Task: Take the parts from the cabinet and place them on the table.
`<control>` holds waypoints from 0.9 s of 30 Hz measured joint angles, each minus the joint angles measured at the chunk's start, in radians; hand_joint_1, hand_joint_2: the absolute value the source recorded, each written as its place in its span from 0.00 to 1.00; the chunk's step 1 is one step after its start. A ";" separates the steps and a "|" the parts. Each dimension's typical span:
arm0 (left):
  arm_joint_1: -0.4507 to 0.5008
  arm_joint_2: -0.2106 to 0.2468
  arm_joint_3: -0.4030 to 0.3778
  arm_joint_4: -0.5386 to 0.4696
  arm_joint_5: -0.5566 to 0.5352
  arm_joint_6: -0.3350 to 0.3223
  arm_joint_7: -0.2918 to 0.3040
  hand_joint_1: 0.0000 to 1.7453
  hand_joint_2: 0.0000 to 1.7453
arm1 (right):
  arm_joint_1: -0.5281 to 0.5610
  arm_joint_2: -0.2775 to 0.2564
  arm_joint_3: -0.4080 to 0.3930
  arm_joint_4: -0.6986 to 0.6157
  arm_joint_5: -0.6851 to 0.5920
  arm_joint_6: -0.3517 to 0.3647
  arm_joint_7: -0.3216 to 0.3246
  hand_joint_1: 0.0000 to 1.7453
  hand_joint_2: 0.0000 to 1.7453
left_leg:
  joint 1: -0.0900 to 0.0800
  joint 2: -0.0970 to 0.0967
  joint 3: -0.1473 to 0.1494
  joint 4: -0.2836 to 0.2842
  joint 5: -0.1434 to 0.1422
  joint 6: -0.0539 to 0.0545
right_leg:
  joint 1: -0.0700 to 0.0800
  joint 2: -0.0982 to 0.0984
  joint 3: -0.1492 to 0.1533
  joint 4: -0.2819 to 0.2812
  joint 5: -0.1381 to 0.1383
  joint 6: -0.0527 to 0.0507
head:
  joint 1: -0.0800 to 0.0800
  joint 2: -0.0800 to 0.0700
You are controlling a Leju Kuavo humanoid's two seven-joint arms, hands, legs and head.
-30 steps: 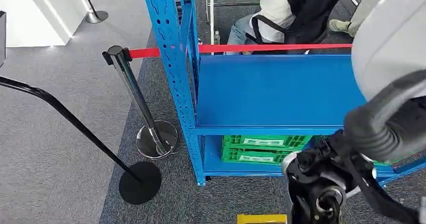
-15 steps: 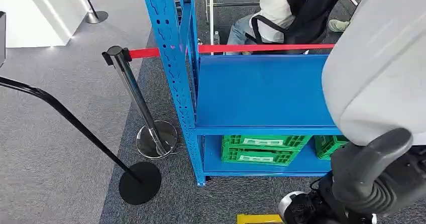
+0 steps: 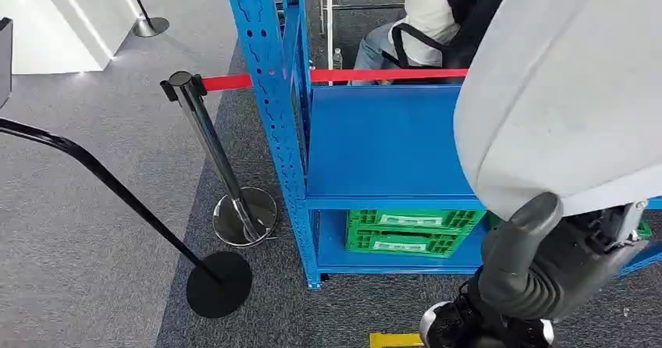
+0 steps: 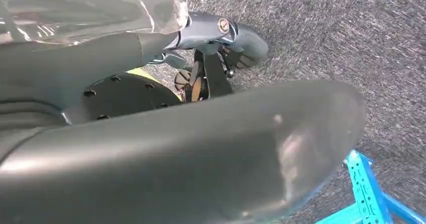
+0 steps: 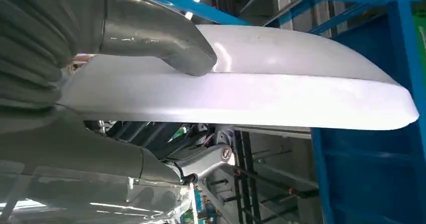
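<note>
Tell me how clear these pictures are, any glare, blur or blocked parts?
Head view: evenly lit and sharp on the blue rack and green crates, but the white part held close covers the right side. Left wrist view: a dark part looms soft and near. Right wrist view: bright sheen on the white part under the thumb.

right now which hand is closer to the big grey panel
Right. The right hand grips the panel, thumb over its lower edge. The left hand I cannot make out; its wrist camera faces carpet by the rack's foot.
</note>
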 joint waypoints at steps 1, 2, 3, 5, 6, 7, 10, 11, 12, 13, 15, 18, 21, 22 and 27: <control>0.000 0.000 0.000 0.000 -0.005 -0.001 -0.004 0.00 0.00 | 0.005 -0.001 0.002 0.002 0.001 0.000 0.000 1.00 1.00 | -0.002 0.000 0.000 0.001 0.000 0.004 | -0.003 0.000 0.000 -0.001 0.000 0.003 | 0.000 0.000; 0.001 0.000 0.000 0.000 -0.011 -0.001 -0.007 0.00 0.00 | 0.008 -0.002 0.006 0.003 0.002 -0.002 0.000 1.00 1.00 | -0.005 0.000 0.000 0.001 -0.001 0.006 | -0.007 0.000 0.000 -0.002 0.002 0.007 | 0.000 0.000; 0.001 0.000 0.000 0.000 -0.013 -0.001 -0.011 0.00 0.00 | 0.008 -0.002 0.010 0.003 0.002 -0.002 0.000 1.00 1.00 | -0.008 0.000 0.000 0.000 0.005 0.011 | -0.010 0.000 0.002 -0.008 0.009 0.015 | -0.001 0.000; 0.000 -0.001 -0.002 0.000 -0.023 -0.001 -0.028 0.00 0.00 | 0.011 -0.004 0.014 0.004 0.001 -0.003 0.000 1.00 1.00 | 0.004 0.003 0.021 -0.046 0.037 0.029 | -0.007 -0.002 0.005 -0.009 0.006 0.018 | 0.001 0.000; 0.000 -0.002 -0.004 0.000 -0.025 -0.001 -0.033 0.00 0.00 | 0.012 -0.007 0.014 0.005 0.000 -0.004 0.000 1.00 1.00 | 0.003 0.005 0.022 -0.054 0.044 0.038 | -0.001 -0.002 -0.007 0.021 -0.030 0.015 | 0.003 0.000; 0.000 -0.002 -0.005 0.000 -0.028 -0.001 -0.036 0.00 0.00 | 0.013 -0.009 0.016 0.006 0.000 -0.005 0.000 1.00 1.00 | 0.003 0.006 0.018 -0.054 0.046 0.041 | 0.001 -0.001 -0.031 0.084 -0.076 0.013 | 0.009 0.000; 0.002 -0.003 -0.008 0.000 -0.032 0.000 -0.043 0.00 0.00 | 0.021 -0.016 0.015 0.011 -0.002 -0.005 0.000 1.00 1.00 | 0.003 0.009 0.002 -0.045 0.048 0.038 | 0.002 -0.001 -0.102 0.279 -0.163 0.021 | 0.008 0.000; 0.002 -0.004 -0.009 0.000 -0.033 0.000 -0.045 0.00 0.00 | 0.023 -0.017 0.016 0.013 -0.002 -0.005 0.000 1.00 1.00 | 0.006 0.009 -0.003 -0.040 0.049 0.036 | -0.001 -0.002 -0.091 0.271 -0.150 0.023 | 0.009 0.000; 0.002 -0.005 -0.009 0.000 -0.033 0.000 -0.045 0.00 0.00 | 0.024 -0.018 0.016 0.015 -0.002 -0.005 0.000 1.00 1.00 | 0.012 0.009 -0.010 -0.031 0.048 0.032 | -0.003 -0.003 -0.051 0.208 -0.115 0.027 | 0.007 0.000; 0.002 -0.005 -0.009 0.000 -0.033 0.000 -0.045 0.00 0.00 | 0.024 -0.018 0.016 0.016 -0.004 -0.005 0.000 1.00 1.00 | 0.020 0.008 -0.018 -0.018 0.045 0.022 | -0.006 -0.004 0.004 0.115 -0.076 0.033 | 0.009 0.000; 0.002 -0.002 -0.009 0.000 -0.033 0.002 -0.047 0.00 0.00 | 0.025 -0.018 0.016 0.019 -0.004 -0.005 0.000 1.00 1.00 | 0.022 0.005 -0.042 0.013 0.034 0.000 | -0.002 0.004 0.067 0.026 -0.079 0.043 | 0.008 0.000; 0.002 -0.003 -0.019 0.000 -0.052 0.024 -0.064 0.00 0.00 | 0.029 -0.015 0.016 0.021 -0.003 -0.005 0.000 1.00 1.00 | 0.023 -0.005 -0.069 0.050 0.029 -0.010 | -0.002 0.014 0.034 0.051 -0.076 0.005 | 0.005 0.000; 0.005 -0.003 -0.021 0.000 -0.063 0.035 -0.073 0.00 0.00 | 0.027 -0.013 0.015 0.023 0.000 -0.005 0.000 1.00 1.00 | 0.028 0.002 -0.084 0.081 -0.015 -0.020 | -0.005 0.007 0.013 0.052 -0.062 -0.019 | 0.006 0.000; 0.005 -0.003 -0.024 0.000 -0.063 0.036 -0.076 0.00 0.00 | 0.027 -0.009 0.015 0.023 0.002 -0.005 0.000 1.00 1.00 | 0.029 0.005 -0.104 0.137 -0.066 -0.024 | -0.005 0.006 0.005 0.051 -0.056 -0.023 | 0.008 0.000; 0.005 -0.003 -0.033 0.000 -0.061 0.039 -0.079 0.00 0.00 | 0.029 0.002 0.013 0.025 0.020 -0.004 0.000 1.00 1.00 | 0.025 0.006 -0.123 0.299 -0.143 -0.013 | 0.012 -0.002 -0.038 0.052 -0.022 -0.029 | 0.006 0.000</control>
